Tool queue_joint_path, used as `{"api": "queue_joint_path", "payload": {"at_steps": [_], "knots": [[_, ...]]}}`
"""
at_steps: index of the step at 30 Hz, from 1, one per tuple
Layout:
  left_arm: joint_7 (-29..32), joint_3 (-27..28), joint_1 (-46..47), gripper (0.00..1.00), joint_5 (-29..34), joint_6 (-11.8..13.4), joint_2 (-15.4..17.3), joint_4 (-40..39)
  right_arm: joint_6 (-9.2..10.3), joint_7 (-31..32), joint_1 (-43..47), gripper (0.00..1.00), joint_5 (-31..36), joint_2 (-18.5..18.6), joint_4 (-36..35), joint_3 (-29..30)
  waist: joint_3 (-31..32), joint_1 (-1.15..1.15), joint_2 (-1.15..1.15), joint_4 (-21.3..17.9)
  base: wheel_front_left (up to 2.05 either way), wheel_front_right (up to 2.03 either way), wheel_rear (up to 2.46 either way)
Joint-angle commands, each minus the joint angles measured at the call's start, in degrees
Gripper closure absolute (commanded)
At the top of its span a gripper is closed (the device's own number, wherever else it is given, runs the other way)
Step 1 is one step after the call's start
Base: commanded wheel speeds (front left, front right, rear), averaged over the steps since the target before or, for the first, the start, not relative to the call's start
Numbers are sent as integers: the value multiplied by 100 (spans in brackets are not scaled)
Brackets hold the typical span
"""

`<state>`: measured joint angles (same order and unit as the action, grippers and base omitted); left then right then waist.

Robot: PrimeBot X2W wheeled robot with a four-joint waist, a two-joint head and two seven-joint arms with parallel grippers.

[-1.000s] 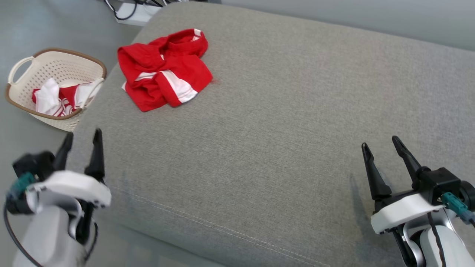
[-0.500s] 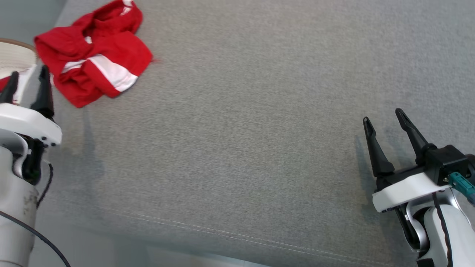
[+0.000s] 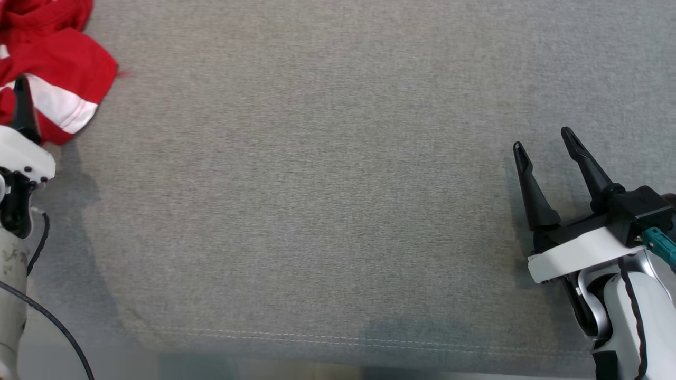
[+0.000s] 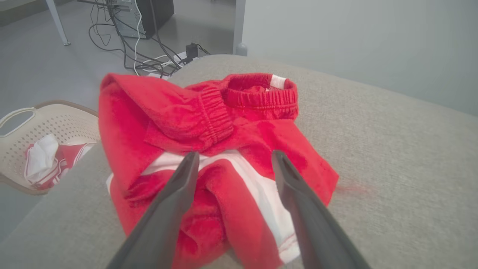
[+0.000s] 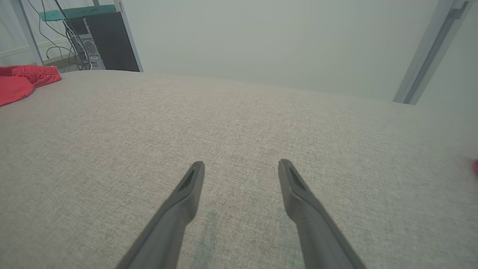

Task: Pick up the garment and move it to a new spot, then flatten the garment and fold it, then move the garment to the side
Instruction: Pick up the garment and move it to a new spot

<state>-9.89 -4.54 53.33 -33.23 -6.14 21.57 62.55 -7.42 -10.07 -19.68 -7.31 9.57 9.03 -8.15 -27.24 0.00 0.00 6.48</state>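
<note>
Currently the garment (image 4: 239,127), red with white stripes, lies crumpled directly ahead of the left gripper (image 4: 235,155). Its fingers are spread wide with nothing held, tips over the cloth; contact unclear. Grey cushion (image 3: 317,184) lies beneath. A basket (image 4: 63,119) stands to that gripper's left. The right gripper (image 3: 544,141) is well apart from the garment, wide open, empty, over bare cushion.

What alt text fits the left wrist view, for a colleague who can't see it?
The open left gripper points at a crumpled red garment with a white stripe, lying ungripped on a grey cushion. A cream basket holding more red-and-white cloth stands on the floor at the view's left.
</note>
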Motion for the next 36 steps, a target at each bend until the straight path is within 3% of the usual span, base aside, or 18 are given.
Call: {"api": "queue_joint_path", "payload": {"at_steps": [1, 6, 11, 12, 13, 18, 24, 32, 36], "knots": [[21, 139, 143, 0, 7, 114, 449, 17, -7, 28, -51, 0, -53, 35, -195, -135, -101, 0, 0, -129, 0, 0, 0], [116, 126, 247, 0, 82, 534, 622, 480, -7, 29, -72, 0, -94, 36, -196, -134, -185, 0, 0, -358, 0, 0, 0], [158, 116, 280, 0, 41, 519, 628, 705, -7, -18, -48, 0, -169, 37, -132, -141, -143, 0, 0, -528, 0, 0, 0], [178, 110, 298, 59, 33, 517, 617, 734, -7, -22, -44, 0, -179, 33, -124, -123, -138, 0, 0, -541, 0, 0, 0], [185, 92, 313, 100, 41, 511, 616, 755, -7, -29, -45, 0, -197, 18, -115, -104, -122, 0, 0, -555, 0, 0, 0], [192, -28, 317, 100, 97, 409, 599, 829, -7, -91, -71, 0, -276, -68, -28, -97, -3, 0, 0, -601, 0, 0, 0], [-80, -219, 198, 100, 175, 193, 352, 756, -7, -216, -47, 0, -390, -146, 175, -108, 230, 0, 0, -634, 0, 0, 0], [-380, -752, -90, 100, 428, -60, -296, 230, -7, -354, 1, 0, -472, -239, 421, -81, 615, 0, 0, -786, 0, 0, 0], [-436, -1258, -342, 100, 659, -111, -837, -151, -7, -398, 56, 0, -516, -247, 533, -18, 792, 0, 0, -873, 0, 0, 0]]}}
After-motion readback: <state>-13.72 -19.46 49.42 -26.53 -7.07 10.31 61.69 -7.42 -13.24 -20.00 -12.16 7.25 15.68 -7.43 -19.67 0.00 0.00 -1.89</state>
